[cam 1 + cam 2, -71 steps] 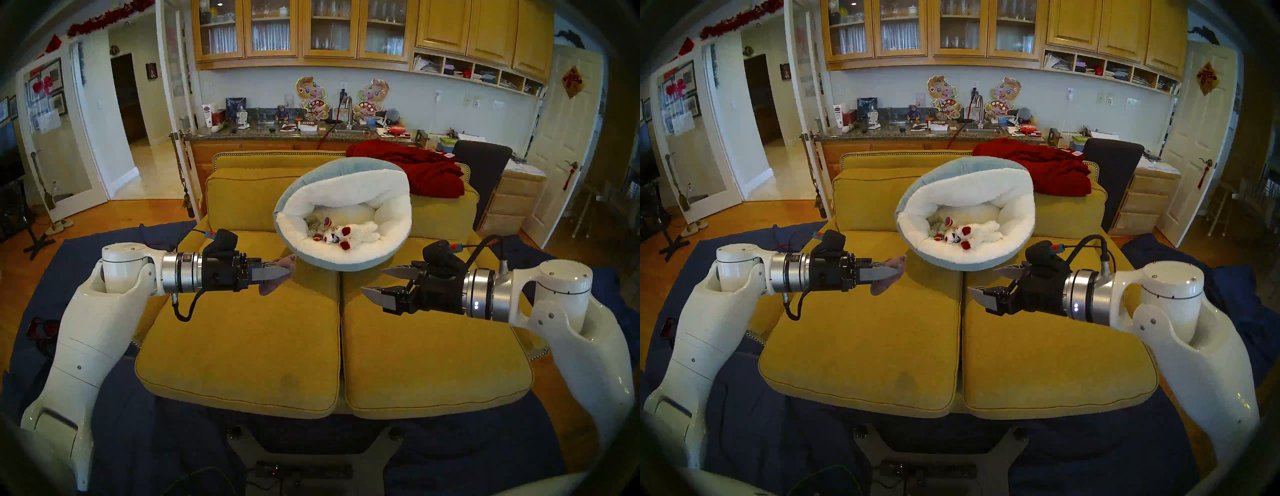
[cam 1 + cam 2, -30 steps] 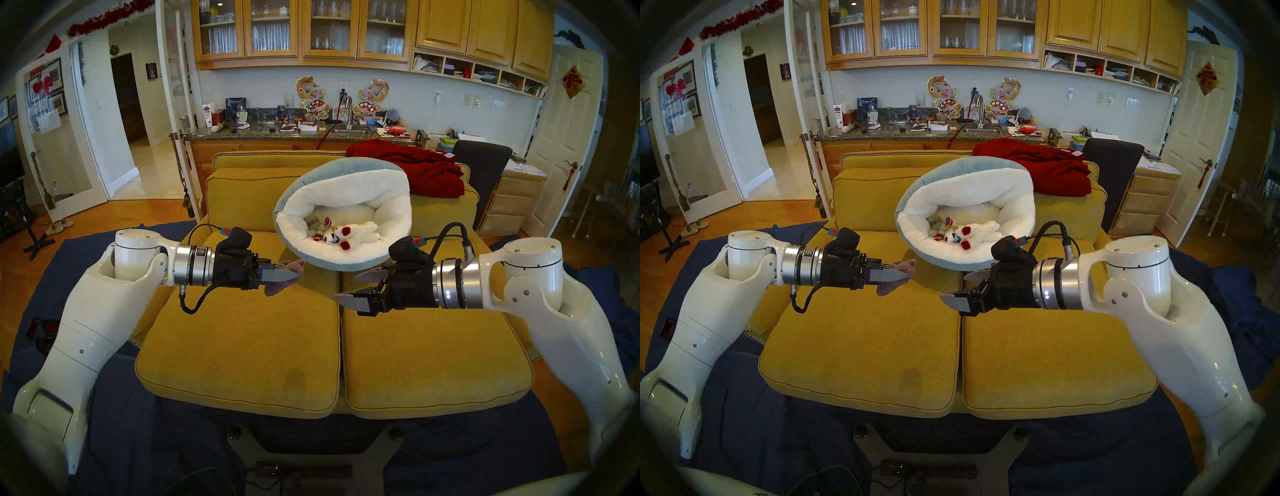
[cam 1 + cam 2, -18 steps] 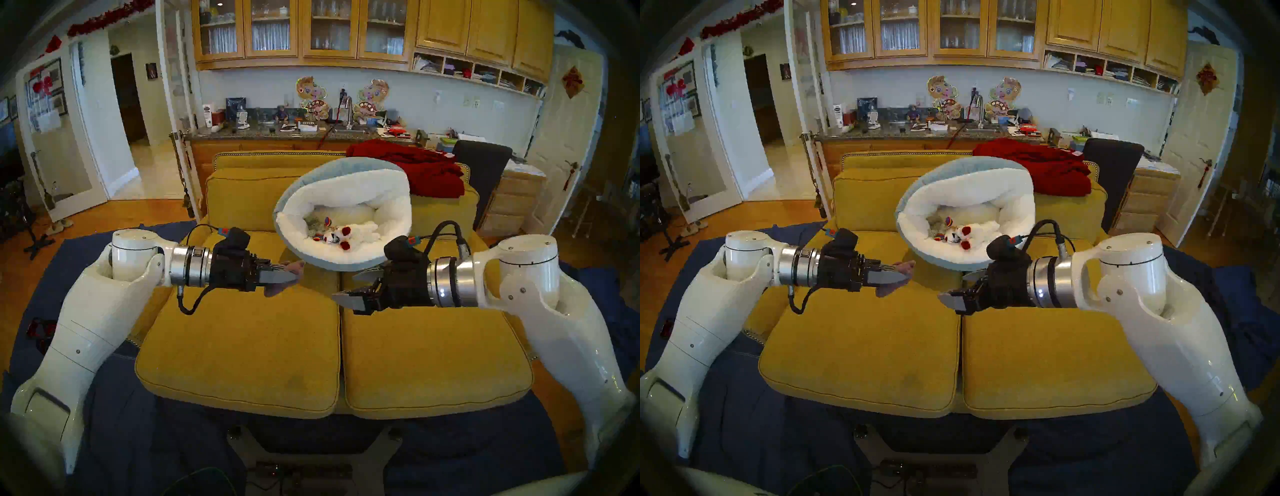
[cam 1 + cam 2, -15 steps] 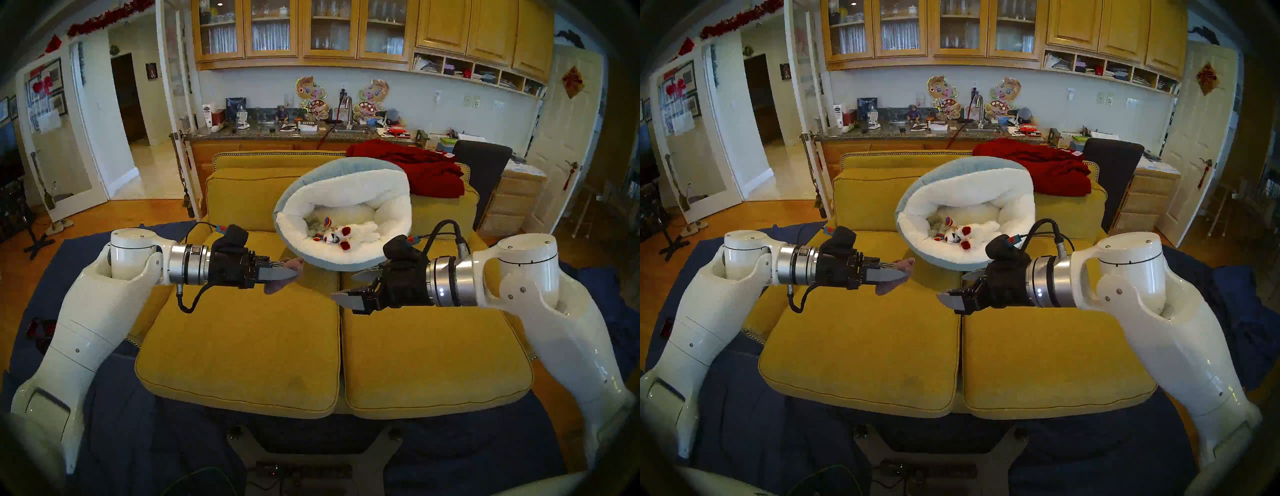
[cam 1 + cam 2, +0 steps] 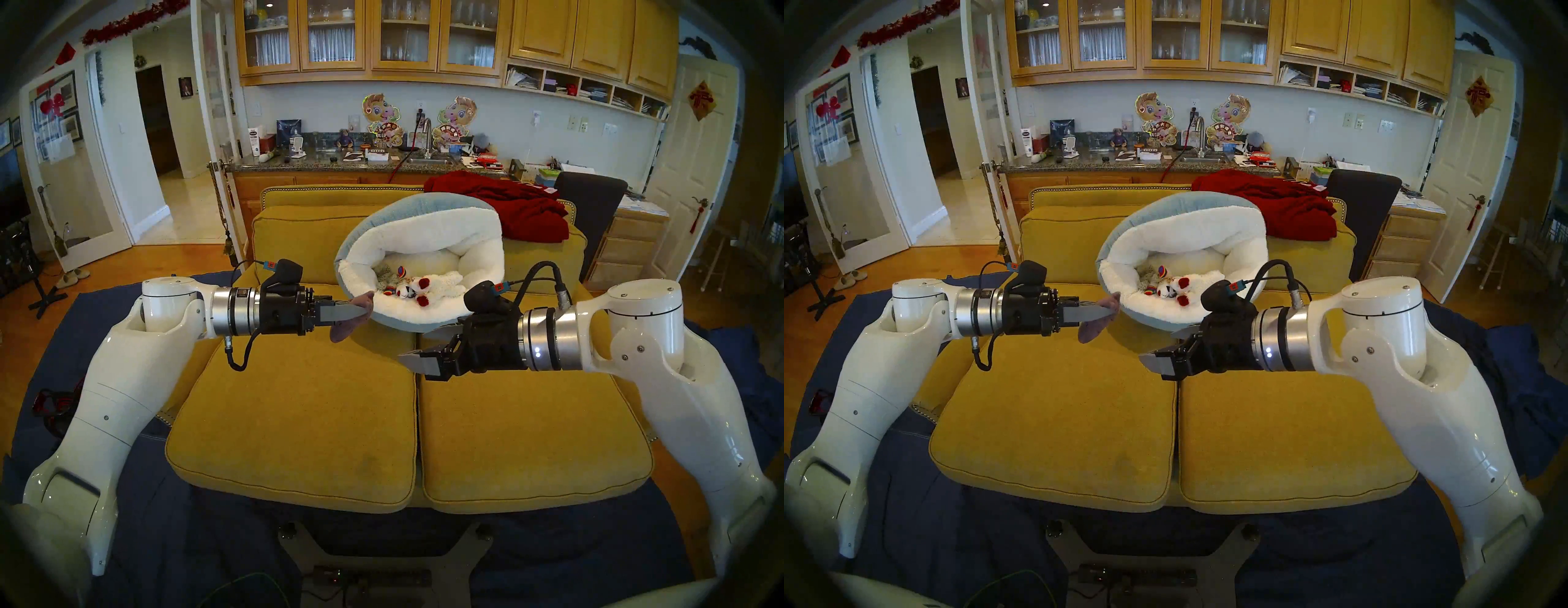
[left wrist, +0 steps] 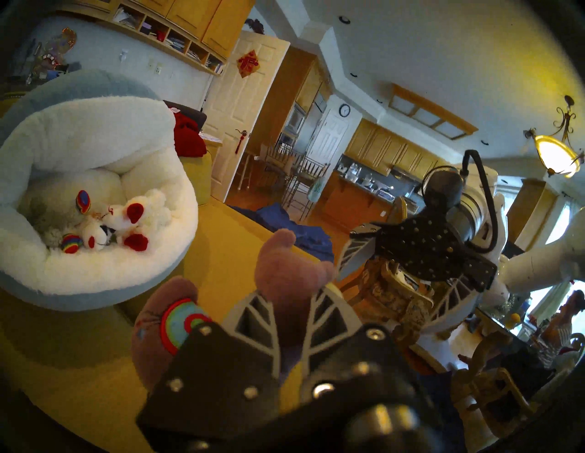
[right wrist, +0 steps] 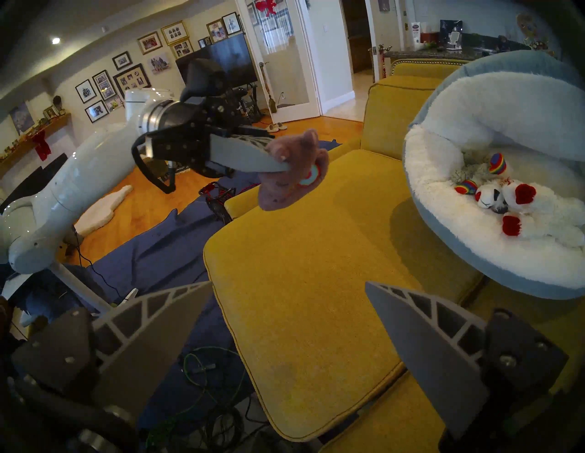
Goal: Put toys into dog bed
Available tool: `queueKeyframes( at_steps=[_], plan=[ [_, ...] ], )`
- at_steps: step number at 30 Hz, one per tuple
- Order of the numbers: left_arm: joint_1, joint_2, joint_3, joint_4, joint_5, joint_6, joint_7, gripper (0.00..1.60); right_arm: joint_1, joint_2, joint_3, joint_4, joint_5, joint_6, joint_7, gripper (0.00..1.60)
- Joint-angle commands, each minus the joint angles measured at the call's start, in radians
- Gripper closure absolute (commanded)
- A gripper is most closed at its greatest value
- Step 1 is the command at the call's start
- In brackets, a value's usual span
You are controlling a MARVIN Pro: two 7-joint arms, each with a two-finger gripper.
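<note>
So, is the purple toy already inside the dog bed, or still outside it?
Still outside. The left gripper is shut on the purple toy, holding it in the air above the yellow sofa cushion, beside the dog bed.

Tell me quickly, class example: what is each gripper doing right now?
Left gripper: closed on the purple-grey plush toy, held in the air beside the dog bed.
Right gripper: open, holding nothing.
</note>
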State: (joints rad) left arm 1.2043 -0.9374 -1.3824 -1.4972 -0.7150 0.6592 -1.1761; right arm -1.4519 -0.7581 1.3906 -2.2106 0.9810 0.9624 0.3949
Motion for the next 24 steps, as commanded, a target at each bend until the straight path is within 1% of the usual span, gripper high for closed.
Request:
queueKeyframes(
  at_steps=[1,5,8,9,15,17,24],
  plan=[
    [-0.105,-0.056,0.023,0.052,-0.033,-0.007,-0.056,1.6,0.064,-0.024,-0.021,-0.005,-0.002,-0.003,0.004,0.0],
    [-0.128,-0.074,0.045,0.082,-0.04,-0.005,-0.061,1.6,0.081,-0.034,-0.045,0.005,-0.009,-0.003,0.0,0.0],
    [-0.137,-0.086,0.057,0.085,-0.048,-0.003,-0.061,1.6,0.094,-0.034,-0.061,0.009,-0.019,-0.004,-0.007,0.0],
    [-0.137,-0.09,0.059,0.08,-0.051,-0.001,-0.06,1.6,0.101,-0.028,-0.072,0.006,-0.033,-0.004,-0.012,0.0],
    [-0.127,-0.101,0.064,0.04,-0.085,0.006,-0.074,1.6,0.112,-0.039,-0.095,0.013,-0.051,-0.007,-0.024,0.0],
    [-0.123,-0.102,0.064,0.029,-0.093,0.012,-0.071,1.6,0.123,-0.027,-0.11,0.005,-0.078,-0.007,-0.036,0.0],
    [-0.093,-0.104,0.06,-0.023,-0.131,0.039,-0.057,1.6,0.133,-0.033,-0.13,-0.004,-0.112,-0.013,-0.061,0.0]
  ],
)
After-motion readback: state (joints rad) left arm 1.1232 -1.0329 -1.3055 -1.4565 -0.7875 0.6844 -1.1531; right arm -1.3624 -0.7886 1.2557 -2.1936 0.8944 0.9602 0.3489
